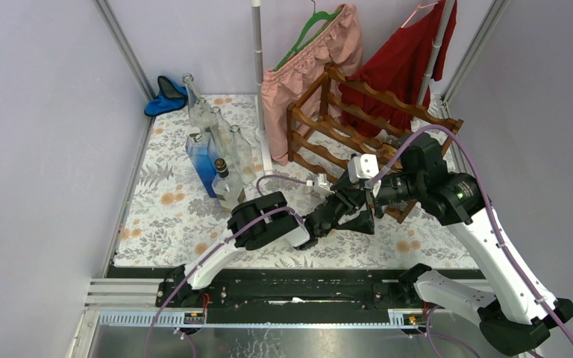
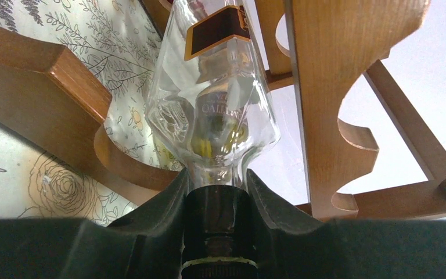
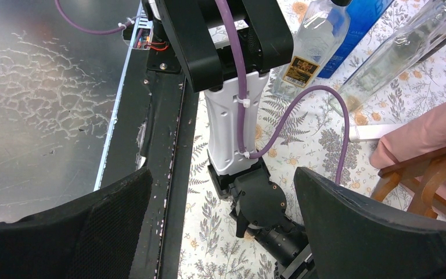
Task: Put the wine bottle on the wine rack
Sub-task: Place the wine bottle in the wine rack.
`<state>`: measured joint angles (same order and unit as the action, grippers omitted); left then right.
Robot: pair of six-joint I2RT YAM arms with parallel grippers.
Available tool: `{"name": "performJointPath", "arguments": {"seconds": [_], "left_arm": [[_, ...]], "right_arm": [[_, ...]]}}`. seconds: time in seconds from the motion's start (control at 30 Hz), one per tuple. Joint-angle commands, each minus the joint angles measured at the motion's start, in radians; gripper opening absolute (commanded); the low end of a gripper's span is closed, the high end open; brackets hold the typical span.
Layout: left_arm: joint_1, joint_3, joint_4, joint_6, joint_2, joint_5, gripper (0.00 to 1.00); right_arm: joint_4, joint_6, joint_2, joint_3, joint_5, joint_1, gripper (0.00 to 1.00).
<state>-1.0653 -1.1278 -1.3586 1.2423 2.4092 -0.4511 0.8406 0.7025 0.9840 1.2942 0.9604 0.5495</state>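
One wine bottle (image 2: 212,110), seemingly empty, neck in left end effector (image 2: 216,187)

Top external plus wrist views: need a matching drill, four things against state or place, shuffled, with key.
Things
1. clear glass wine bottle with a dark label
2. right gripper
3. blue square-sided glass bottle
4. pink garment

States or places
A. hangs on a green hanger
B. neck clamped in the left gripper, body at the reddish-brown wooden wine rack
C. open, holding nothing
D. stands upright on the floral mat beside clear bottles

Pairs: 1-B, 2-C, 3-D, 4-A
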Motion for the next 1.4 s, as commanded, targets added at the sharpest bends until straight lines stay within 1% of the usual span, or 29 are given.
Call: {"name": "performJointPath", "arguments": {"seconds": [0.0, 0.33, 0.5, 0.73, 0.9, 1.07, 1.2, 1.27, 1.3, 1.37], "left_arm": [[0.011, -0.083, -0.26, 0.04, -0.003, -0.009, 0.0], [0.023, -0.114, -0.249, 0.082, 0.014, -0.04, 0.0], [0.03, -0.129, -0.185, 0.136, 0.016, -0.04, 0.0], [0.033, -0.175, -0.145, 0.161, 0.035, -0.033, 0.0], [0.036, -0.202, -0.116, 0.191, 0.047, -0.017, 0.01], [0.04, -0.199, -0.094, 0.226, 0.049, -0.008, 0.11], [0.042, -0.187, -0.09, 0.25, 0.047, -0.002, 0.19], [0.042, -0.178, -0.089, 0.258, 0.046, -0.002, 0.2], [0.042, -0.173, -0.089, 0.263, 0.045, 0.0, 0.2], [0.043, -0.164, -0.089, 0.272, 0.044, 0.001, 0.21]], "right_arm": [[-0.009, 0.011, 0.004, 0.002, 0.02, -0.006, 1.0], [-0.01, 0.01, 0.005, -0.001, 0.022, -0.006, 1.0], [-0.011, 0.009, 0.004, -0.002, 0.026, -0.006, 1.0], [-0.015, 0.009, -0.001, -0.01, 0.022, -0.006, 1.0], [-0.026, 0.012, -0.006, -0.026, -0.015, -0.006, 1.0], [-0.056, 0.006, -0.013, -0.061, -0.098, -0.006, 1.0], [-0.095, -0.015, -0.015, -0.091, -0.221, -0.006, 1.0], [-0.117, -0.026, -0.013, -0.108, -0.301, -0.006, 1.0], [-0.13, -0.034, -0.012, -0.118, -0.347, -0.006, 0.99], [-0.145, -0.043, -0.005, -0.131, -0.429, -0.006, 0.93]]}}
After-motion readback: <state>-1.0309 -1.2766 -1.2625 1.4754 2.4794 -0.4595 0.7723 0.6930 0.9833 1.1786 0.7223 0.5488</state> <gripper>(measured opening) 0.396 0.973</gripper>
